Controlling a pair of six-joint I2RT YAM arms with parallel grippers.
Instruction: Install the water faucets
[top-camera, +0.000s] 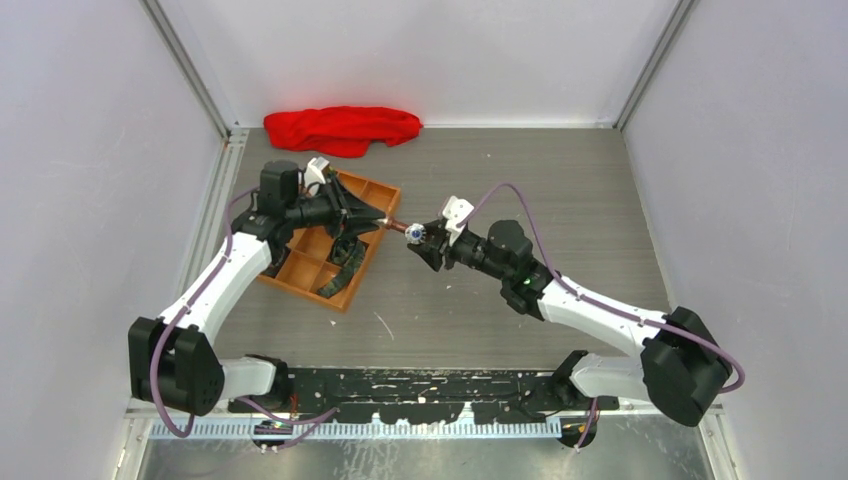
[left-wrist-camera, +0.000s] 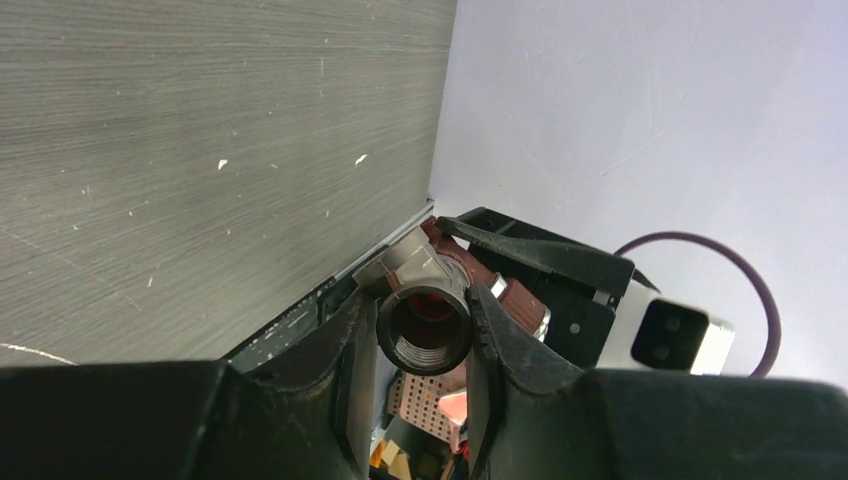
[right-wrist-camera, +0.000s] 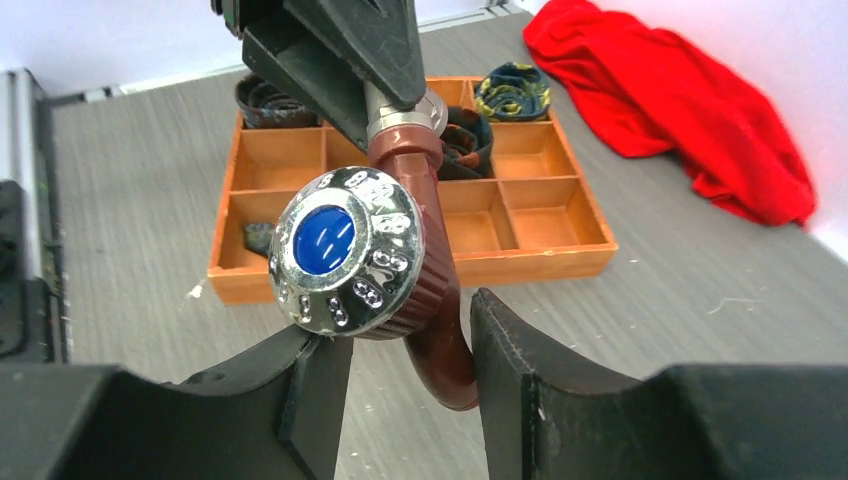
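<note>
One water faucet (top-camera: 408, 230) hangs in the air between my two grippers, right of the tray. It has a reddish-brown body, a curved spout (right-wrist-camera: 445, 340) and a chrome knob with a blue centre (right-wrist-camera: 345, 250). My left gripper (top-camera: 378, 222) is shut on its dark threaded pipe end (left-wrist-camera: 425, 335), one finger (left-wrist-camera: 500, 330) on each side. In the right wrist view the left gripper (right-wrist-camera: 345, 60) holds the faucet from above. My right gripper (right-wrist-camera: 405, 325) is shut on the faucet, its left finger against the knob, the right finger close against the spout. No other faucet shows.
An orange compartment tray (top-camera: 375, 190) lies under the left arm, with dark coiled straps (right-wrist-camera: 510, 90) in some compartments. A red cloth (top-camera: 342, 128) lies at the back wall. White walls enclose the grey table (top-camera: 560, 190) on three sides.
</note>
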